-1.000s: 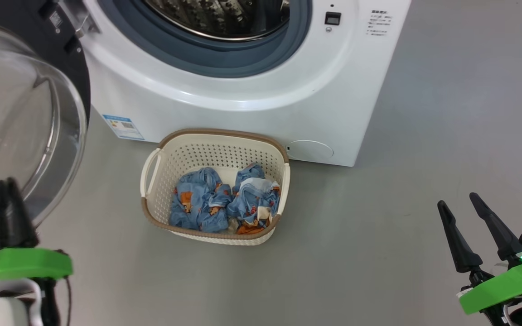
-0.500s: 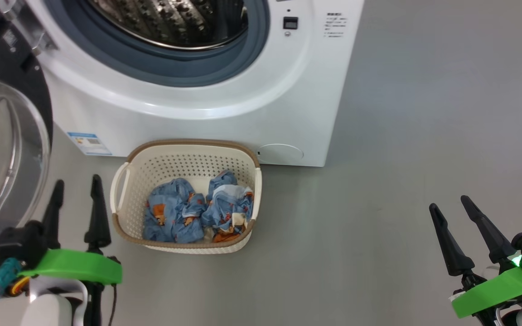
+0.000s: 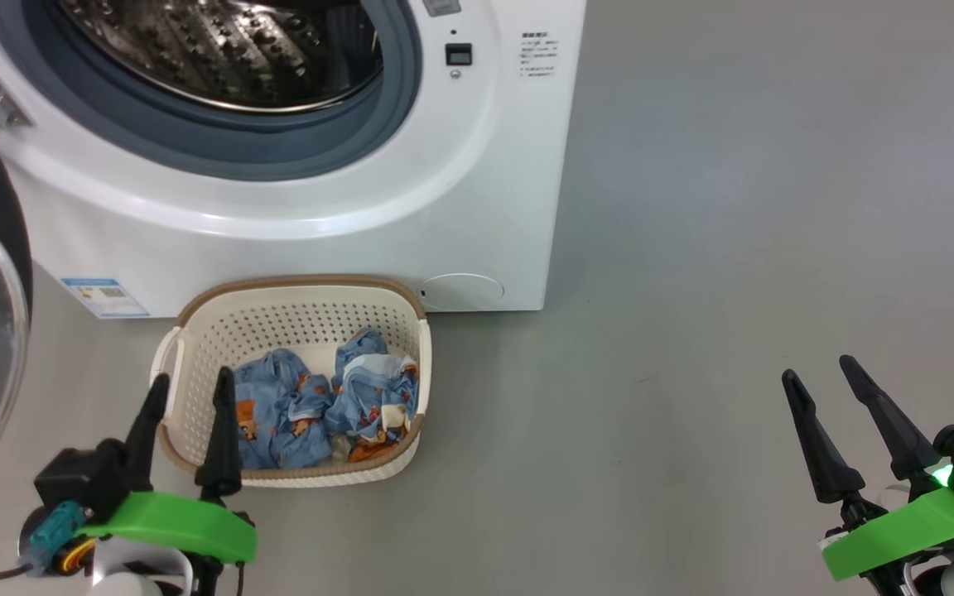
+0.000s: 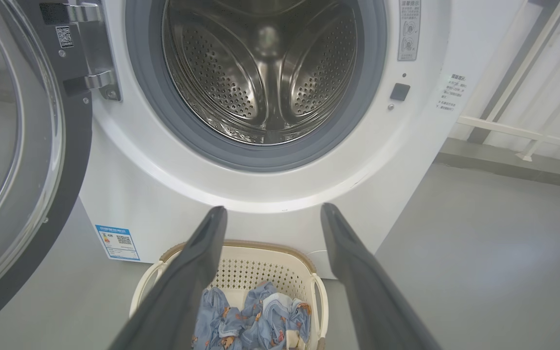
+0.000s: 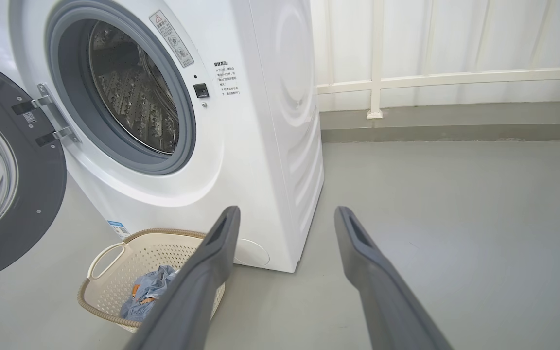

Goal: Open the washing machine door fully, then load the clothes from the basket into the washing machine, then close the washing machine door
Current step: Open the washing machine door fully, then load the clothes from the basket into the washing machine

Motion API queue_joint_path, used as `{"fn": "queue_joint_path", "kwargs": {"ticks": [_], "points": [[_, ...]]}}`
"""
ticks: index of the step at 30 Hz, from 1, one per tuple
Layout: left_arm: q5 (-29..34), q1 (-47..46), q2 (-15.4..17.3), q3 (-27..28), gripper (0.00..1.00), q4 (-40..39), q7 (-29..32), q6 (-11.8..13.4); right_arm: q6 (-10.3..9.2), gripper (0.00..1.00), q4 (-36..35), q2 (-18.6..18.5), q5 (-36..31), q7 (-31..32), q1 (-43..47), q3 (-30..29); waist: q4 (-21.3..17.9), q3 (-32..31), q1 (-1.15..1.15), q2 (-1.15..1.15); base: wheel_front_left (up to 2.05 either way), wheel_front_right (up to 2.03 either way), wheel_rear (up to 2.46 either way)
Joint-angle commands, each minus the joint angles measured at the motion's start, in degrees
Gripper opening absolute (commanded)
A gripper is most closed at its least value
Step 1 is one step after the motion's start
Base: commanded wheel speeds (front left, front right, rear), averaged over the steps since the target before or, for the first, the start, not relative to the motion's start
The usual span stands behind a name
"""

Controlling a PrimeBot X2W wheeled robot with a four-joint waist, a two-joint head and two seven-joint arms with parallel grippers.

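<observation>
Standing wide open left of the basket [image 3: 303,283], the washing machine door [image 4: 17,146] is a glossy black ring around bulging clear glass, with its edge apart from the basket. Left fingers [image 3: 220,439] are spread wide, empty, over the basket's near left rim. Basket is cream perforated plastic, a rounded rectangle with a brown woven-look rim, on the grey floor [image 3: 734,248]. Clothes [image 3: 320,406] lie crumpled inside, soft blue print. Washing machine [image 3: 278,240] is just behind the basket, white and boxy; can't tell if they touch. Above are the dimpled steel drum [image 3: 220,50] and grey rubber gasket [image 3: 394,99]. Right of the basket is smooth open floor. Right fingers [image 3: 816,447] are well right of the basket, wide, empty.
</observation>
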Motion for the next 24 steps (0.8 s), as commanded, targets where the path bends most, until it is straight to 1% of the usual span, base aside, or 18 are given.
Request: {"fn": "queue_joint_path", "kwargs": {"ticks": [1,10,21,24], "points": [[-0.38,0.15,1.59,1.61,1.0,-1.29,-0.33,-0.14,0.17,1.0,-1.6,-0.57,-0.18,-0.69,0.71,0.69,-0.85,-0.32,0.0,0.0,0.0,0.0,0.0],[-0.31,1.73,1.68,1.76,1.0,-2.11,-0.33,-0.14,0.17,1.0,-1.62,-0.17,-0.26,-0.69,1.27,0.47,-2.33,-0.9,0.0,0.0,0.0,0.0,0.0],[0.79,1.91,1.29,1.8,1.0,-2.13,-0.33,-0.14,0.17,1.0,-1.54,-0.03,-0.14,-0.69,1.1,0.34,-2.39,-0.8,0.0,0.0,0.0,0.0,0.0],[0.83,1.95,1.18,1.67,1.0,-2.56,-0.33,-0.14,0.17,1.0,-1.47,0.01,-0.14,-0.69,1.04,0.34,-2.4,-0.78,0.0,0.0,0.12,-0.44,0.32]]}}
